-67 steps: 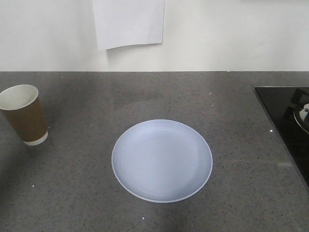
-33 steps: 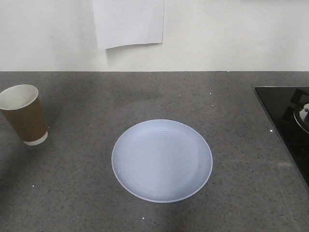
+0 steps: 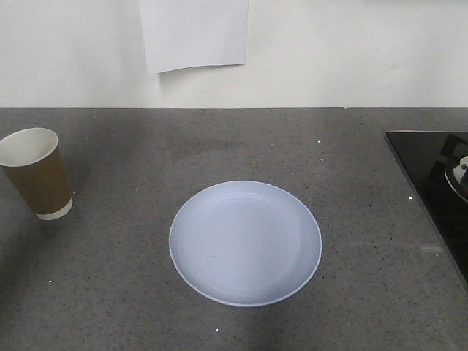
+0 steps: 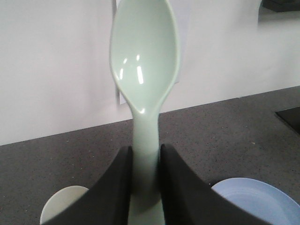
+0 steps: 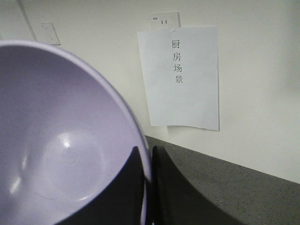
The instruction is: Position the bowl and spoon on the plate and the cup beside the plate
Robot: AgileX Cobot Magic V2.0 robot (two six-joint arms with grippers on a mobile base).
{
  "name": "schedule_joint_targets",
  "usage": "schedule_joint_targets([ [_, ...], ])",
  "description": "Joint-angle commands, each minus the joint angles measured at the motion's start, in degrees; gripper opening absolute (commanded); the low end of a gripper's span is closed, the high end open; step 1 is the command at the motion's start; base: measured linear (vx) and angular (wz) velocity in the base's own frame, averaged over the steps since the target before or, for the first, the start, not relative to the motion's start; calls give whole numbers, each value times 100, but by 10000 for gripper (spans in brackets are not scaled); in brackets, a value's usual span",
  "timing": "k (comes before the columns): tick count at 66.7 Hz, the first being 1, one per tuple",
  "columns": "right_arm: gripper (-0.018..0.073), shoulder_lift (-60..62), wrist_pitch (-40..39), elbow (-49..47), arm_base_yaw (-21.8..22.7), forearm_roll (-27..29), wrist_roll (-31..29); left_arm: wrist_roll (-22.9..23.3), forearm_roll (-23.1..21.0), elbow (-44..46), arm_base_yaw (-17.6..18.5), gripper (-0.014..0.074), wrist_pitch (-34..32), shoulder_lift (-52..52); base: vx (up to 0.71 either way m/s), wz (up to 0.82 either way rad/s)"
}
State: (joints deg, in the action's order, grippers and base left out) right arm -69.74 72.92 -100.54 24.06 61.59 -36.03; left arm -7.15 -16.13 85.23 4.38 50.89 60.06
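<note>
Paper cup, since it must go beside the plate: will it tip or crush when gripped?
Probably tippy: the cup stands tall on a base narrower than its rim. Likely light, as no contents show inside. Its paper wall may dent under a hard squeeze.

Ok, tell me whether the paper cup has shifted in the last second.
No. The cup stands upright in the same place, well left of the plate and apart from it, as before.
</note>
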Motion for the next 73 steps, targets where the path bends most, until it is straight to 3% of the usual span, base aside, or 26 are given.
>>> schedule_joint_targets([
  [1,-5,95,22,-153,8,345,-41,1,-110,148,24,-6,-355,-48,0,0],
  [32,-6,88,-354,-153,8,395,-60,1,-110,148,24,-6,-386,-48,0,0],
  [45,-6,-279,45,-148,-57,1366,-283,1,-110,148,24,-6,-386,-48,0,0],
  [53,-6,-660,45,-148,-689,1287,-452,1,-110,148,24,-6,-392,-48,0,0],
  [73,-6,-2066,47,-148,-3063,-595,-435,1,-110,148,24,-6,-385,-48,0,0],
])
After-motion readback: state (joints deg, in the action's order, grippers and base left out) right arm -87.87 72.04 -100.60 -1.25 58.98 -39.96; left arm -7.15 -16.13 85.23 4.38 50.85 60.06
